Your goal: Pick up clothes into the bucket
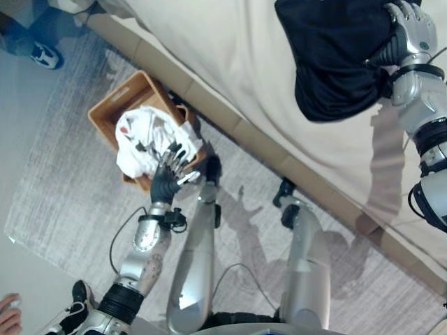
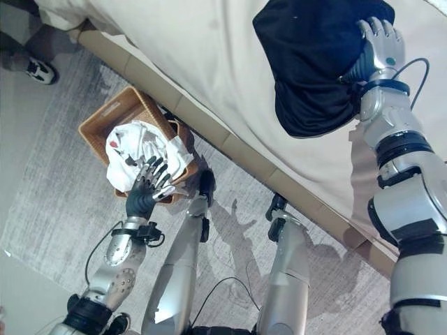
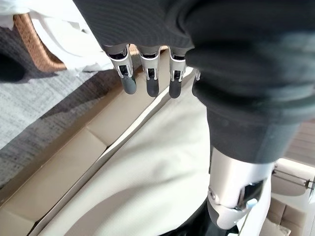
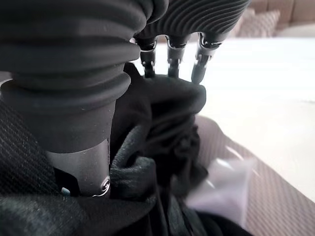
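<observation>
A black garment lies bunched on the cream bed at the upper right. My right hand is at the garment's right edge, and the right wrist view shows its fingers straight against the dark cloth with folds gathered round the thumb. On the rug at the left stands a wicker basket, the bucket, holding crumpled white clothes. My left hand hovers by the basket's near edge, open, its fingers straight and holding nothing.
The bed's tan frame runs diagonally just beyond the basket. A grey rug covers the floor around it. A person's shoe is at the upper left, and a person's hand is at the lower left corner.
</observation>
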